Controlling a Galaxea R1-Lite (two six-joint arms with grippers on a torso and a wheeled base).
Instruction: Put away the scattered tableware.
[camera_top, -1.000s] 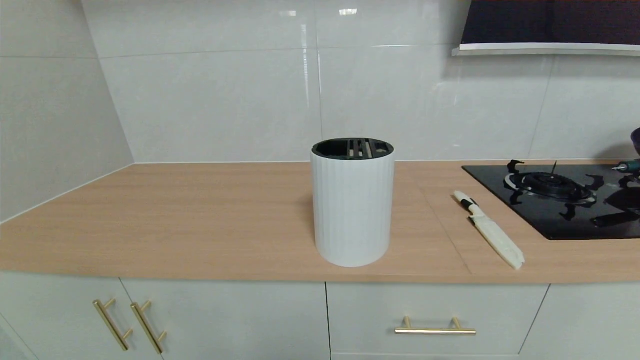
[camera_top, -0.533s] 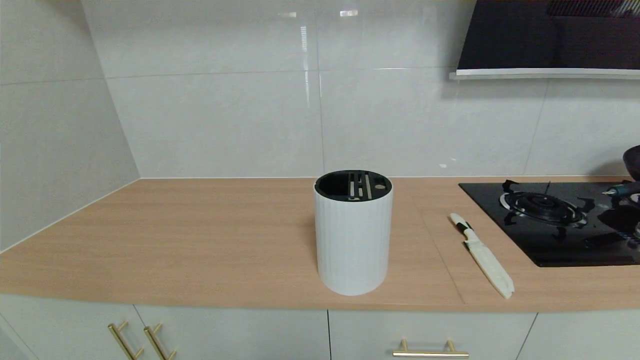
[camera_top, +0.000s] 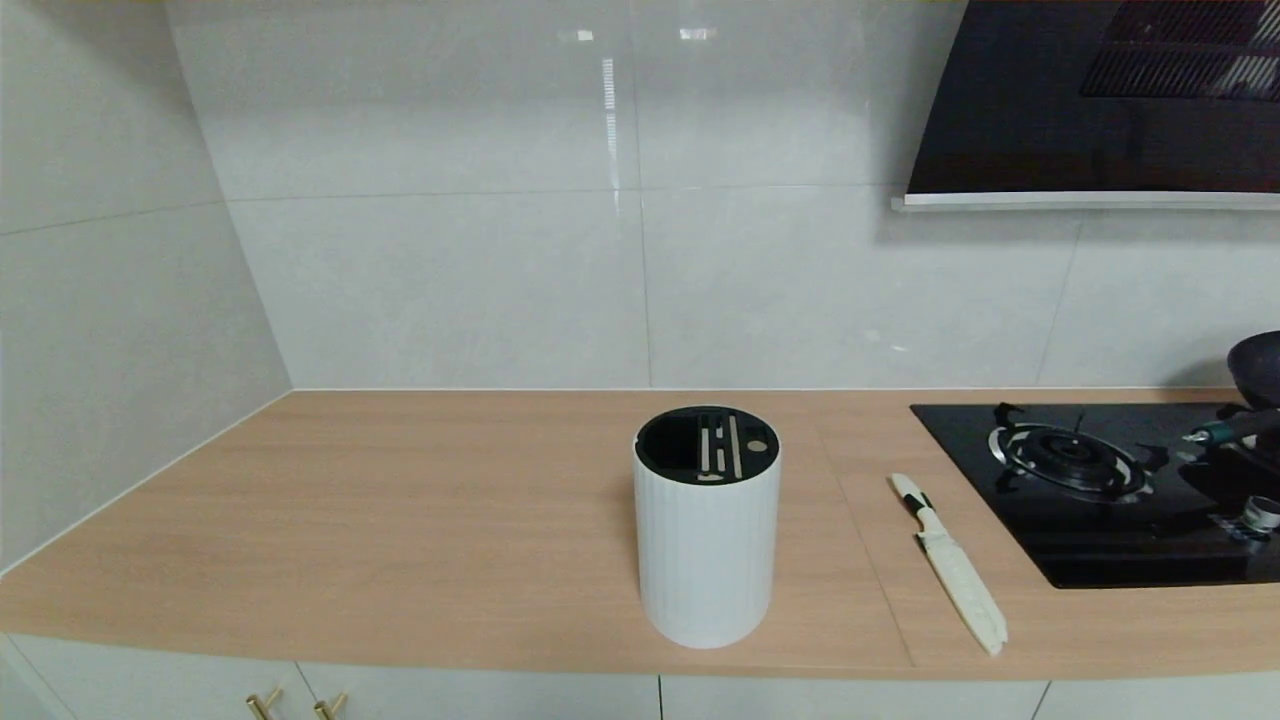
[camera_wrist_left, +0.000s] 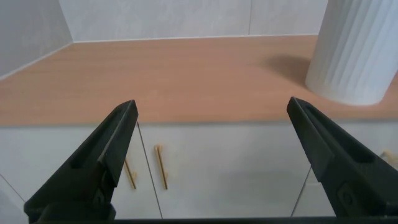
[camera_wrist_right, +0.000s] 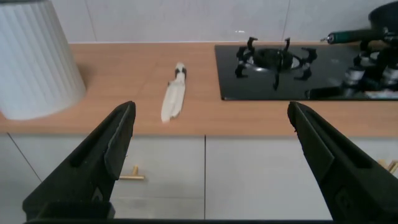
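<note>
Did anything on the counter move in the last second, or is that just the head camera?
Only the head camera moved: the whole picture slid down, showing more hood and less cabinet front. The white knife holder stands where it was; the knife lies flat between it and the hob, untouched. Nothing grasped or released.
</note>
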